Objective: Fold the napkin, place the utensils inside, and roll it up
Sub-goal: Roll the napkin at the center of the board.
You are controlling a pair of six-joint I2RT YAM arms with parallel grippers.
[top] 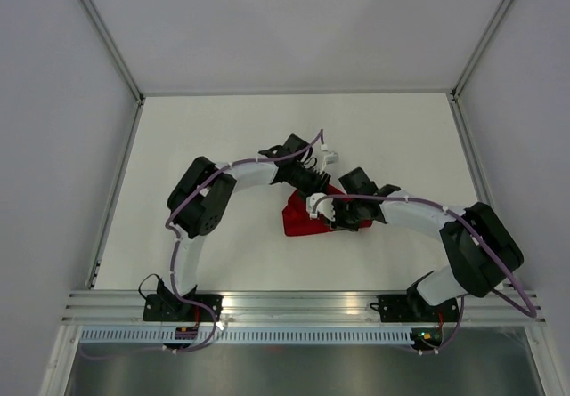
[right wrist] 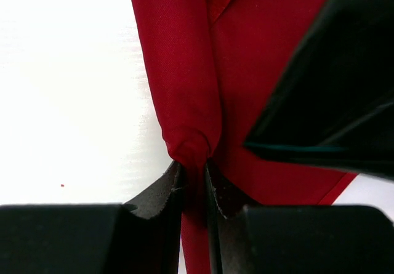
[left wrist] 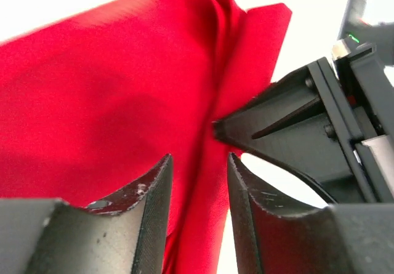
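Observation:
The red napkin (top: 301,218) lies folded at the middle of the white table, between my two grippers. In the right wrist view my right gripper (right wrist: 194,169) is shut on a rolled fold of the napkin (right wrist: 184,71), the cloth bunched between its fingertips. In the left wrist view my left gripper (left wrist: 199,163) stands open, with a strip of the napkin (left wrist: 111,89) running loose through the gap. The two grippers almost touch: the right gripper's black body (left wrist: 295,132) sits just beyond the left fingers. From above, the left gripper (top: 326,188) and right gripper (top: 342,219) cover part of the cloth. The utensils are out of view.
The white table (top: 223,138) is walled by pale panels at the left, back and right. An aluminium rail (top: 294,300) with both arm bases runs along the near edge. The left arm's elbow (top: 200,205) juts out at the left, the right arm's elbow (top: 481,245) at the right.

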